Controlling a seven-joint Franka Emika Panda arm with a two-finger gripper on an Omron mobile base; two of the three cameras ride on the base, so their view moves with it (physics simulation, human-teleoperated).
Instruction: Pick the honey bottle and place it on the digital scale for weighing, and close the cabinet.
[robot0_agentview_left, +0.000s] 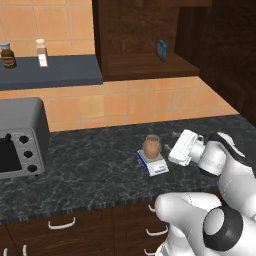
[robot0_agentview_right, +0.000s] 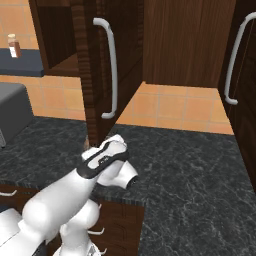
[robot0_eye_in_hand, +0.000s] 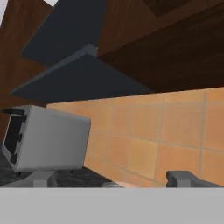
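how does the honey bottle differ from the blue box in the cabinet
The honey bottle is rounded, tan-brown, with a pale lid; the blue box is flat-sided and blue. The bottle stands on the digital scale on the counter; the box stands high up on the open cabinet's shelf. Both are small and upright.

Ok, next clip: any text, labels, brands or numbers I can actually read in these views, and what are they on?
No text reads in any view.
Dark-capped bottle on the shelf: has a label, too small to read.
Pale bottle beside it: label blurred.
Blue box in the open cabinet: no legible print.
Digital scale under the honey bottle: display strip shows no digits.
Toaster oven: knobs without readable markings.
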